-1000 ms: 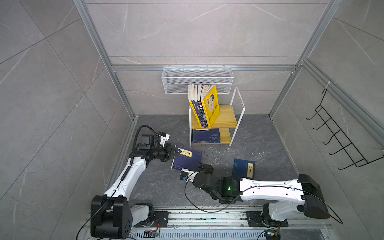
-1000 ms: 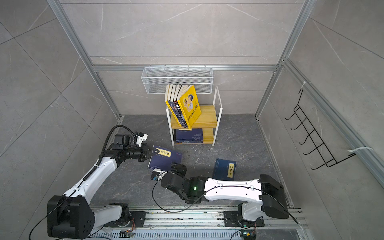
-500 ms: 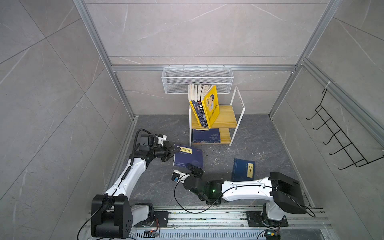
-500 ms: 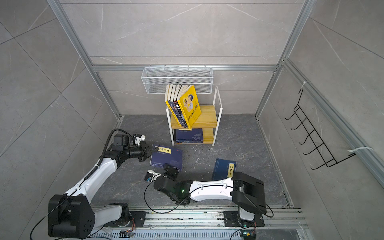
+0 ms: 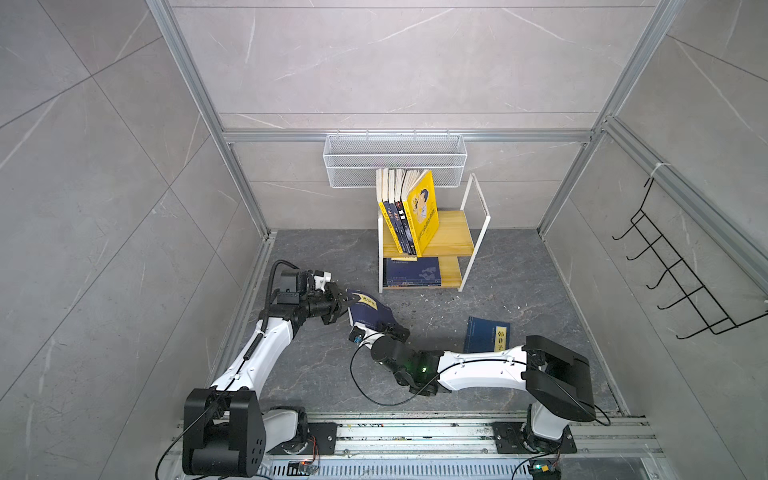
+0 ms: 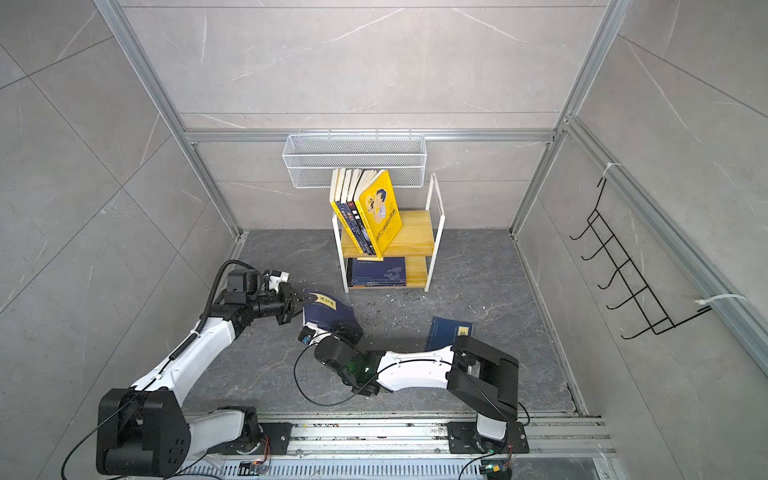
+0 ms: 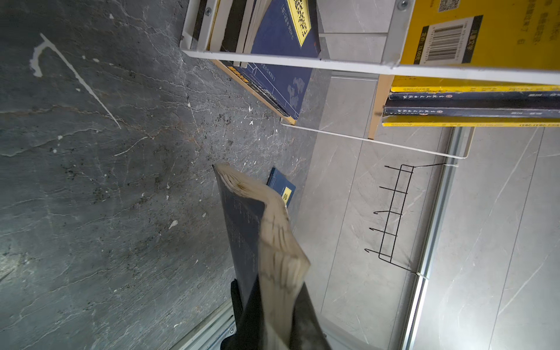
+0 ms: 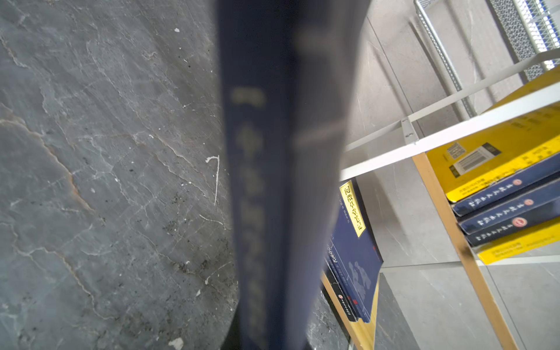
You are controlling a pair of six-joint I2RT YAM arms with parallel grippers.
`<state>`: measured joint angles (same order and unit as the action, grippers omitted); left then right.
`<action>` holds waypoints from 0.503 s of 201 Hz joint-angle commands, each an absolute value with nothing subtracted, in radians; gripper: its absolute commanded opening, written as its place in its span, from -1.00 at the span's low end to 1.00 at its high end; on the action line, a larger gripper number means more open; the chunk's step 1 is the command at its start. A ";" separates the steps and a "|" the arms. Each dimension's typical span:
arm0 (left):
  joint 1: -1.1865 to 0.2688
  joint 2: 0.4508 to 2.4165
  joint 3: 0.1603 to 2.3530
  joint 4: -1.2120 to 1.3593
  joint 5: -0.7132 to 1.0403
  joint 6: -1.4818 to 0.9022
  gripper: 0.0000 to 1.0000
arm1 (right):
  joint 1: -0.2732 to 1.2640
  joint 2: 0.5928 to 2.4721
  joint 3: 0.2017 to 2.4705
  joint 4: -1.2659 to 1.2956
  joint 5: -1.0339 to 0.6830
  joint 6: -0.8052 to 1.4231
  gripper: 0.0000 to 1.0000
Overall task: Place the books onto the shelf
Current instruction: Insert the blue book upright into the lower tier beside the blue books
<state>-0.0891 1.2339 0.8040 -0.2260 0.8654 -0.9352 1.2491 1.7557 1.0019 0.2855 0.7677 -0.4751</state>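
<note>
Your left gripper [image 5: 343,306] is clamped on the left edge of a navy book [image 5: 370,316], which it holds tilted over the worktop [image 5: 519,291], towards its left edge. In the left wrist view the fingers [image 7: 242,327] are dark blurs cut off by the frame, with the pages fanned between them. Your right gripper [image 5: 388,330] is closed on the same book's near edge. The cover hides its fingertips in both top views, and its wrist view gives you only a blurred spine. On the shelf [image 5: 453,237] at the back edge, leaning books [image 5: 409,216] fill the upper board's left end, and that board hides part of the flat books [image 5: 411,272] below. Rightmost, the right arm covers the near edge of a second navy book [image 5: 486,336], which lies flat.
</note>
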 commanded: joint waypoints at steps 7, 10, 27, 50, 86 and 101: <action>-0.076 1.209 0.811 -0.224 0.868 -0.854 -0.46 | 1.240 1.659 0.937 0.256 0.743 -0.496 -1.00; -0.072 1.207 0.811 -0.225 0.863 -0.845 -0.42 | 1.241 1.653 0.936 0.252 0.748 -0.502 -1.00; -0.055 1.184 0.807 -0.228 0.850 -0.803 -0.17 | 1.240 1.618 0.930 0.201 0.765 -0.511 -1.00; -0.043 1.168 0.795 -0.229 0.839 -0.744 -0.01 | 1.231 1.545 0.894 0.163 0.725 -0.529 -1.00; 0.000 1.132 0.816 -0.312 0.781 -0.609 0.19 | 1.174 1.447 0.908 -0.032 0.601 -0.531 -1.00; 0.005 1.107 0.818 -0.342 0.770 -0.524 0.27 | 1.139 1.417 0.915 -0.069 0.556 -0.560 -1.00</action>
<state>-0.0105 1.1587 0.7982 -0.2790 0.8062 -0.6956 1.1820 1.4853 0.8986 0.0418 0.6483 -0.5247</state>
